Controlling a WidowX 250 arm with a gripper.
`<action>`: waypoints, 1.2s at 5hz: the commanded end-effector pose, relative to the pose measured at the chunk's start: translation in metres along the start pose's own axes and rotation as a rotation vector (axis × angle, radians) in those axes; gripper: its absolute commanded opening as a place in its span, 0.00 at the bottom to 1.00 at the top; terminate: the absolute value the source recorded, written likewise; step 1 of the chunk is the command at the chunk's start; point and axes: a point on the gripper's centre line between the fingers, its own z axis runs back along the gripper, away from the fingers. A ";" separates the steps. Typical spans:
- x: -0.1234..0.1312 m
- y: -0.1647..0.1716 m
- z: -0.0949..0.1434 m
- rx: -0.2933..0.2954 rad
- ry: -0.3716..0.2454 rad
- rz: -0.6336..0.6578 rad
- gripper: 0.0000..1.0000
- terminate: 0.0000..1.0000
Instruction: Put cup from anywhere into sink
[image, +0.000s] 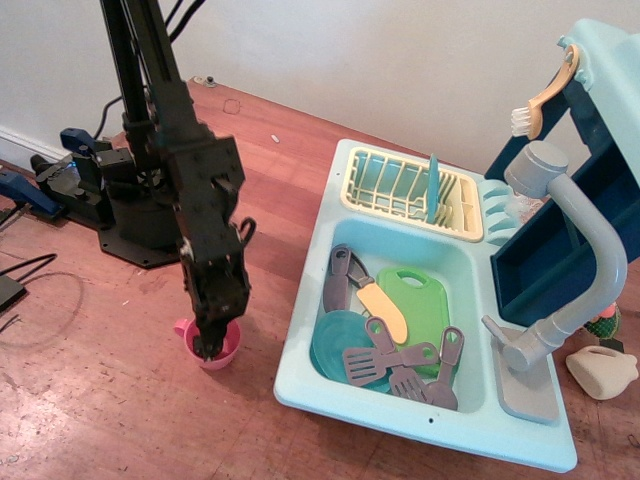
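Gripper (212, 347) tip-down inside cup (207, 345), directly over it, closure impossible to tell; sink (305, 378) just right of cup, so lift then sideways carry.

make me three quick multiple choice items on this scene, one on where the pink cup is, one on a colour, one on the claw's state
1. Where is the cup?
A. in the sink basin
B. on the wooden table left of the sink
C. in the dish rack

2. What colour is the cutting board lying in the sink?
A. green
B. red
C. white

3. Where is the claw?
A. raised high over the faucet
B. down at the cup, its tips at the cup's mouth
C. inside the dish rack

Answers:
1. B, the cup stands on the reddish table, apart from the sink's left wall.
2. A, the board among the grey utensils is bright green.
3. B, the arm reaches down and its tips cover the cup's opening; whether it has closed on the rim cannot be told.
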 end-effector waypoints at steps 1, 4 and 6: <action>0.013 -0.013 0.002 0.003 -0.001 -0.051 0.00 0.00; 0.018 -0.006 0.026 0.020 0.014 -0.047 0.00 0.00; 0.036 0.036 0.124 0.143 -0.063 -0.064 0.00 0.00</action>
